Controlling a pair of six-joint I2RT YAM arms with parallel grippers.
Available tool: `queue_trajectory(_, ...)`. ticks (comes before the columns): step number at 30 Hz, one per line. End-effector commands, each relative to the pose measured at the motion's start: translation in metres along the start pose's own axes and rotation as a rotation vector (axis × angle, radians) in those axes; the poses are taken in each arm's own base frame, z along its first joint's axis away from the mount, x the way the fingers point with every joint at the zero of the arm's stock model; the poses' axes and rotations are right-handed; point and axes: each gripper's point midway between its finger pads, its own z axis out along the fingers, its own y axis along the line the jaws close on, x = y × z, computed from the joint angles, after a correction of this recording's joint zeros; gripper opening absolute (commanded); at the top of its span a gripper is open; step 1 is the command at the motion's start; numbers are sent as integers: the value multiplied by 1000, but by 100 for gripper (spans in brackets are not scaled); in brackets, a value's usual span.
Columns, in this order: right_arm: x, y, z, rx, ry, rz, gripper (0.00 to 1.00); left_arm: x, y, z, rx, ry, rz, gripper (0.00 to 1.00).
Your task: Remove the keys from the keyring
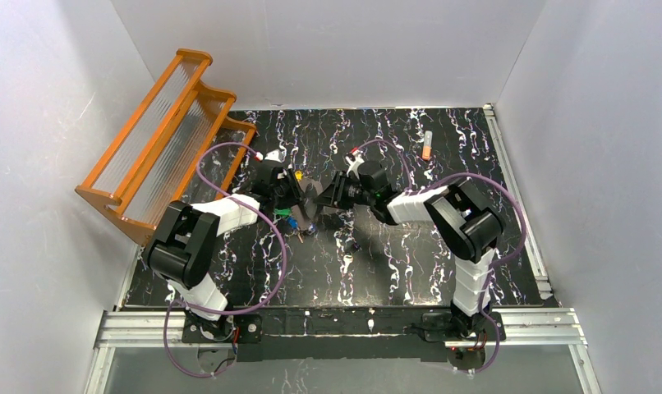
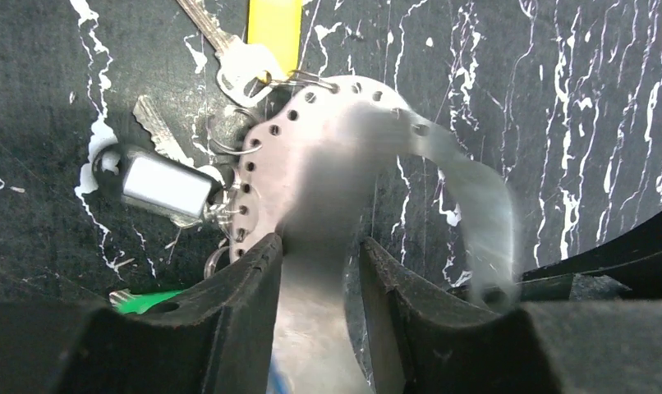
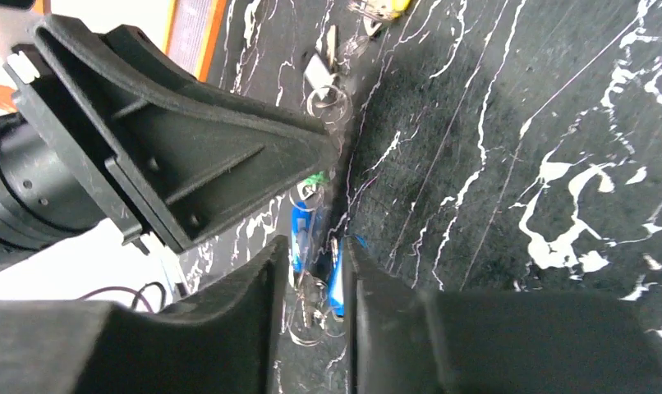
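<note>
The keyring (image 2: 328, 139), a grey flat band with holes along its edge, is lifted between my two grippers at the table's middle (image 1: 314, 197). My left gripper (image 2: 319, 254) is partly open around the band. Keys hang from its left edge on wire rings: a silver key (image 2: 237, 70), a yellow head (image 2: 274, 29), a green head (image 2: 147, 300) and a silver tag (image 2: 163, 185). My right gripper (image 3: 311, 254) faces the left one (image 3: 332, 148). Its fingers are closing on the band, with a blue key (image 3: 337, 283) and thin wire rings beyond them. A second blue key (image 3: 299, 234) hangs just beyond.
An orange rack (image 1: 163, 139) leans against the left wall. A small orange-and-white tube (image 1: 427, 145) lies at the back right. Metal rails run along the table's right and near edges.
</note>
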Motion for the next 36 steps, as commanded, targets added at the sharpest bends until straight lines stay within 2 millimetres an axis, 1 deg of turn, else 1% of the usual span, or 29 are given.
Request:
queue_trajectory(1, -16, 26, 7, -97, -38, -45, 26, 16, 2, -9, -4, 50, -4, 40)
queue_trajectory(3, -20, 32, 4, -110, -44, -54, 7, 10, -1, -14, -1, 41, 7, 44)
queue_trajectory(4, -23, 38, 1, -122, -49, -63, 1, 5, -4, -17, 2, 30, 15, 47)
queue_trajectory(8, -36, 57, -13, -149, -79, -106, 1, -23, -15, -40, 14, -42, 61, 60)
queue_trajectory(10, -43, 65, -22, -164, -98, -124, 1, -39, -20, -57, 15, -94, 85, 65)
queue_trajectory(13, -51, 76, -38, -192, -121, -145, 1, -51, -27, -79, 38, -134, 116, 75)
queue_trajectory(16, -61, 90, -59, -231, -153, -169, 1, -61, -33, -101, 80, -176, 118, 83)
queue_trajectory(20, -75, 113, -94, -308, -189, -201, 1, -63, -51, -121, 214, -168, 90, 84)
queue_trajectory(25, -84, 129, -133, -365, -221, -227, 1, -68, -96, -150, 458, -160, 51, 84)
queue_trajectory(27, -85, 135, -147, -388, -228, -233, 1, -67, -109, -158, 538, -151, 29, 83)
queue_trajectory(30, -84, 145, -164, -426, -227, -252, 1, -63, -125, -168, 658, -134, -17, 80)
queue_trajectory(31, -83, 148, -169, -438, -228, -258, 1, -64, -135, -175, 725, -137, -22, 78)
queue_trajectory(34, -79, 156, -181, -468, -233, -268, 1, -60, -147, -184, 827, -110, -65, 71)
queue_trajectory(36, -77, 160, -188, -489, -244, -267, 1, -57, -151, -188, 869, -97, -79, 68)
